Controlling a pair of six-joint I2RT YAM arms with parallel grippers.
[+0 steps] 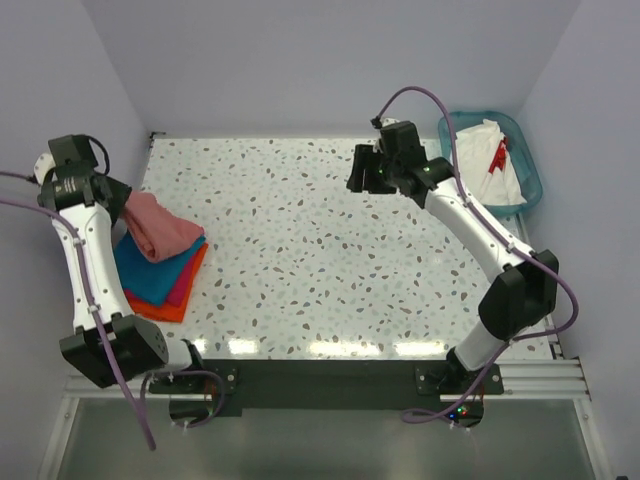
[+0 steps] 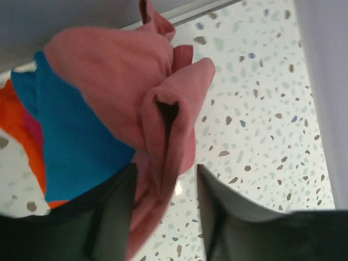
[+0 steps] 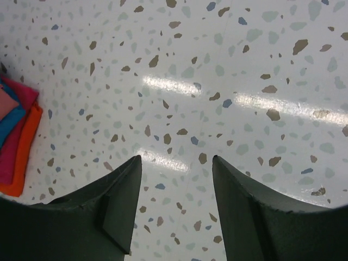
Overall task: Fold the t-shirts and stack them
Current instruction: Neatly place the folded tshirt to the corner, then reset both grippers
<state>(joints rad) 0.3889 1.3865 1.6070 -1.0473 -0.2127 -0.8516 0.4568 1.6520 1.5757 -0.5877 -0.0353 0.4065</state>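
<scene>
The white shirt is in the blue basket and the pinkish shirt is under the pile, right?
No. The top view shows the pinkish shirt on top of the pile, not under it. The white shirt is in the blue basket.

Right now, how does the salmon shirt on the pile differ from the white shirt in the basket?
The salmon shirt is plain and loosely folded atop the pile; the white shirt has a red mark and lies crumpled in the basket. The left hand straddles the salmon shirt; no hand touches the white shirt. Both are soft cloth.
</scene>
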